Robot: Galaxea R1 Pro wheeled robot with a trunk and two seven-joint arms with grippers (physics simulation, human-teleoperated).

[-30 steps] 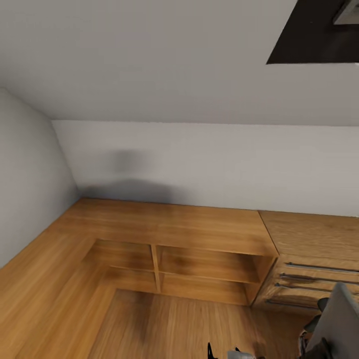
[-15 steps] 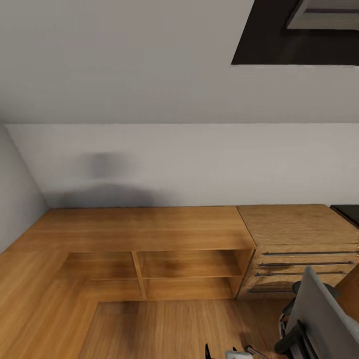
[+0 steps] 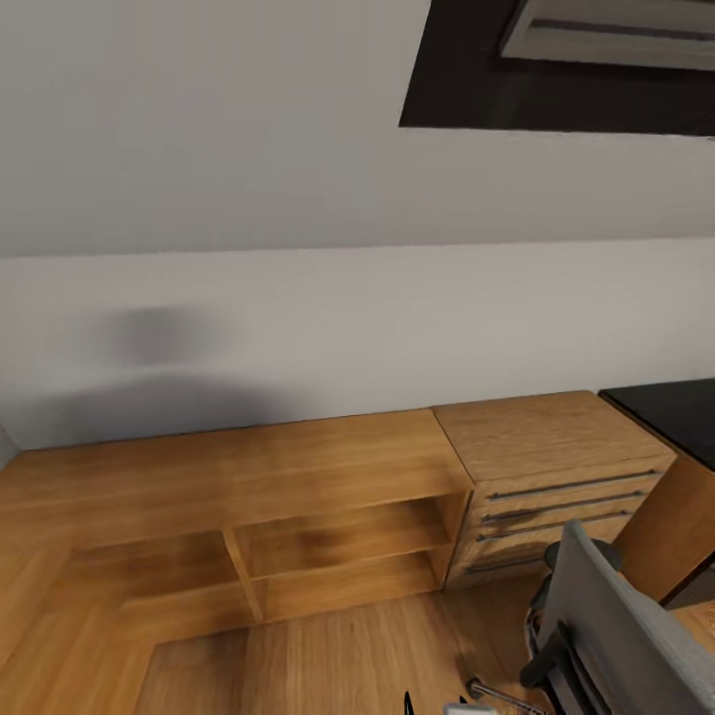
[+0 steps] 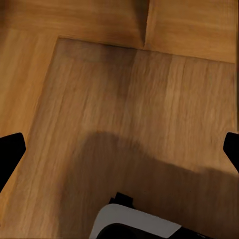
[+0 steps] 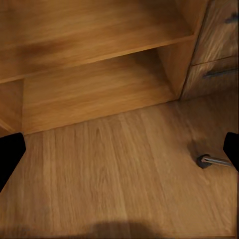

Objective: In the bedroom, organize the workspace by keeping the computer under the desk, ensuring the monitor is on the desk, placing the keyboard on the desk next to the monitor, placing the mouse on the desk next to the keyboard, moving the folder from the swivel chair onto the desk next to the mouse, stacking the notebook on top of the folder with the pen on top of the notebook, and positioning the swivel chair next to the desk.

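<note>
The swivel chair (image 3: 616,636) shows at the lower right of the head view, its grey back towards me and a chrome leg (image 3: 497,692) reaching over the floor. One castor of the chair (image 5: 214,161) also appears in the right wrist view. A black corner of the desk (image 3: 670,407) shows at the right edge. My left gripper (image 4: 119,149) hangs open over bare wooden floor. My right gripper (image 5: 119,149) is open too, above the floor in front of the shelves. The other task things are out of view.
A low light-wood shelf unit (image 3: 298,536) with open compartments runs along the white wall. Next to it stands a light-wood drawer chest (image 3: 546,467) with metal handles. A dark shape shows in the ceiling. Wooden floor (image 3: 318,655) lies ahead.
The whole picture has slid left, so the camera has turned right. The chair's back fills more of the corner, and the black desk corner has come into view.
</note>
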